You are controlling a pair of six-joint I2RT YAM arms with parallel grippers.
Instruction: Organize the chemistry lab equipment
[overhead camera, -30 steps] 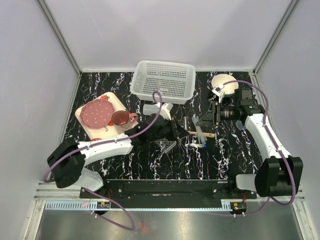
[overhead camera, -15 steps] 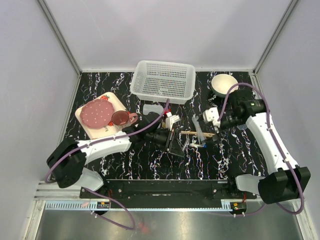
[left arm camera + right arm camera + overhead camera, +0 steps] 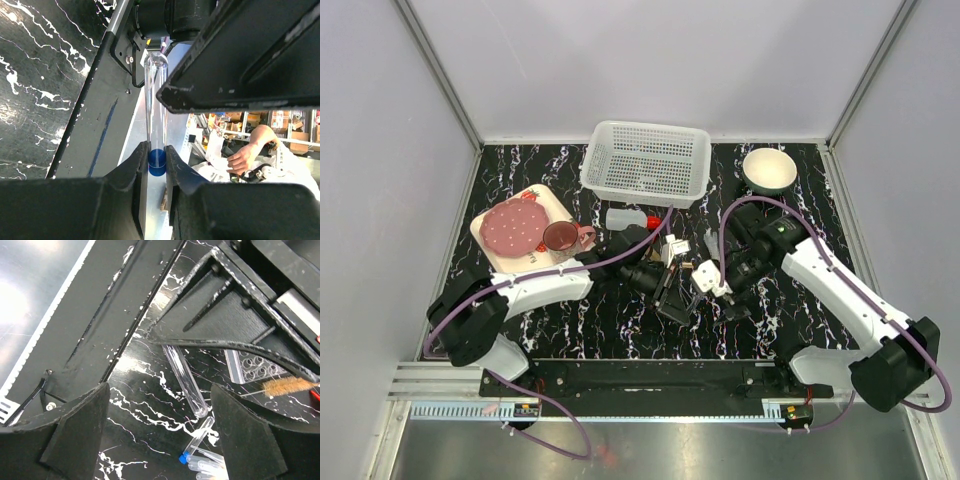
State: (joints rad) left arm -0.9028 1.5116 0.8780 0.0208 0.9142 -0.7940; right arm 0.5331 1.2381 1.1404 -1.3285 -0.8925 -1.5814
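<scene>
A pink mug (image 3: 560, 237) and plate (image 3: 515, 227) sit on a strawberry-print tray (image 3: 546, 203) at ten o'clock; a white bowl (image 3: 769, 169) sits at two o'clock.

Glossy black marble-effect tabletop (image 3: 570, 330), veined white, as I see it from my remote station. In front of the white perforated plastic basket (image 3: 646, 160), a clear, smooth test tube (image 3: 154, 100) with a shiny blue plastic cap sits in the left gripper (image 3: 156, 152), whose matt black plastic is scuffed white at the edges. Right of the basket is a smooth white bowl (image 3: 769, 170); left of it, a matt pink plate (image 3: 515, 227). Farthest from the basket lies a dull grey metal sheet (image 3: 650, 450).
</scene>
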